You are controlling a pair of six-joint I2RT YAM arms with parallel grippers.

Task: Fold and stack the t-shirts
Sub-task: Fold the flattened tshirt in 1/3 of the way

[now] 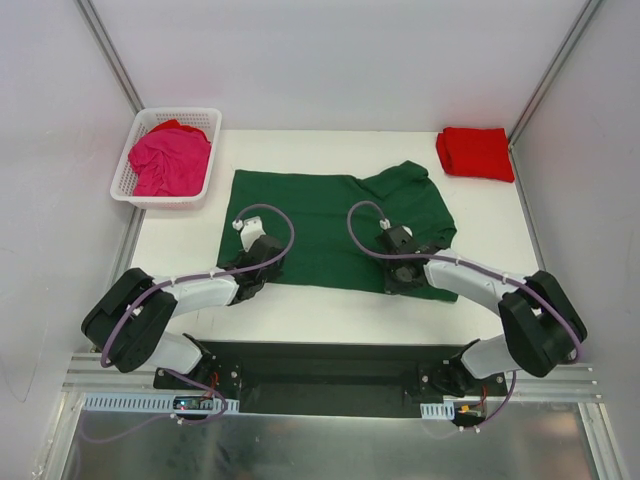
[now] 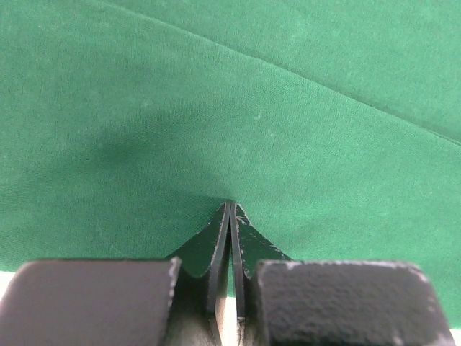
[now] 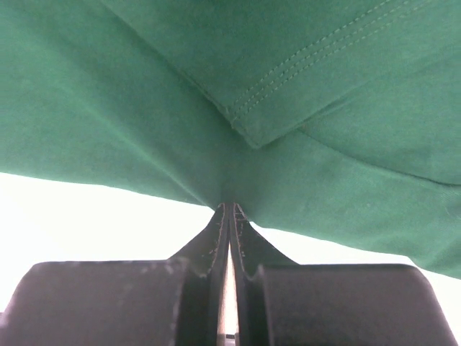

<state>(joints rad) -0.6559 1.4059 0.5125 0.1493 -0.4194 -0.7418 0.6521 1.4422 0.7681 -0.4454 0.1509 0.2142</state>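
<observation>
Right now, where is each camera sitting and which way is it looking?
Top: fixed above and behind the arms, looking down at the table and green t-shirt; both arms show.
Left wrist: on the left arm, looking along the left gripper, shut on the cloth.
Right wrist: on the right arm, looking along the right gripper, pinching the shirt's edge.
Shared: all see the green t-shirt.

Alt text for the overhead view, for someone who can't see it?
The left pincer and right pincer pinch a green t-shirt spread on a table. A pink t-shirt sits in a basket far left, a folded red t-shirt far right.
</observation>
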